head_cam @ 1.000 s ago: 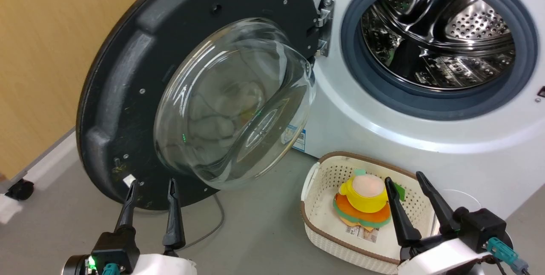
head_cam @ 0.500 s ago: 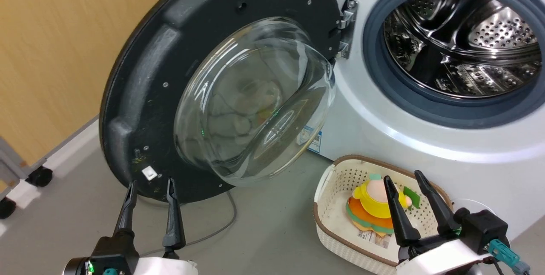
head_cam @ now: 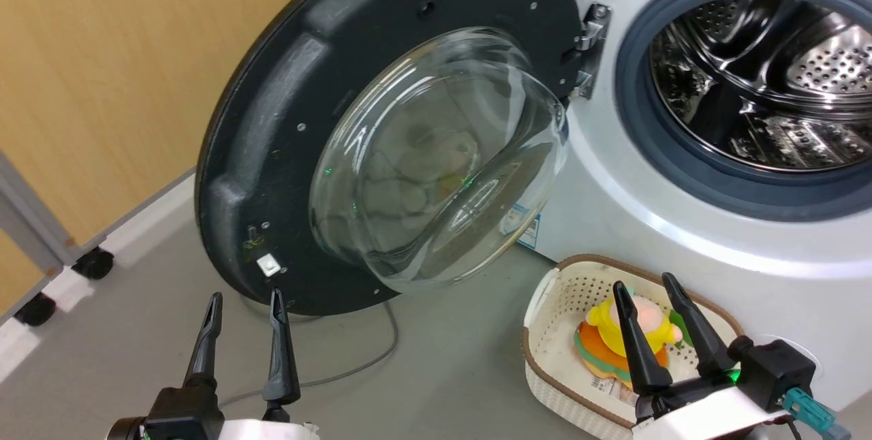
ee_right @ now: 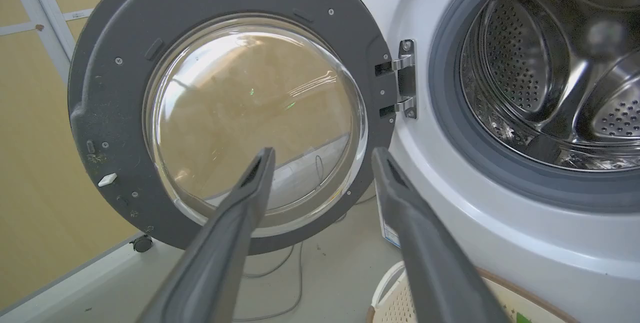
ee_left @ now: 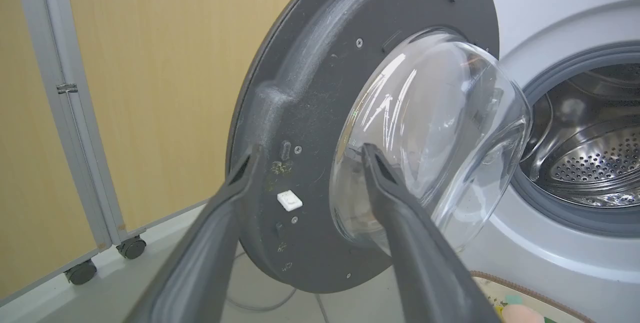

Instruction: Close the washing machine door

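The washing machine door [head_cam: 272, 154] stands swung wide open on its metal hinge [head_cam: 591, 45], to the left of the porthole of the white washing machine [head_cam: 613, 215], glass bowl bulging outward. From the head view, both claws sit low in front of it with nothing in them: the left claw [head_cam: 246, 294] has its fingers spread just below the door's lower rim, and the right claw [head_cam: 644, 281] is likewise parted, over a cream perforated basket [head_cam: 545, 304] on the floor [head_cam: 443, 372] beside the machine. The basket holds a yellow and orange plush toy [head_cam: 603, 331] lying on a printed label (its text is too small to read). The right wrist view faces the door squarely and shows the hinge's two arms. The left wrist view takes the door at a slant, with a small white latch piece [ee_left: 289, 200] on its black rim and a grey frame on casters [ee_left: 131, 247] against the wooden panel. A grey gasket [head_cam: 640, 127] rings the perforated steel drum [head_cam: 817, 65]. A thin cable [head_cam: 381, 351] trails across the floor under the door.
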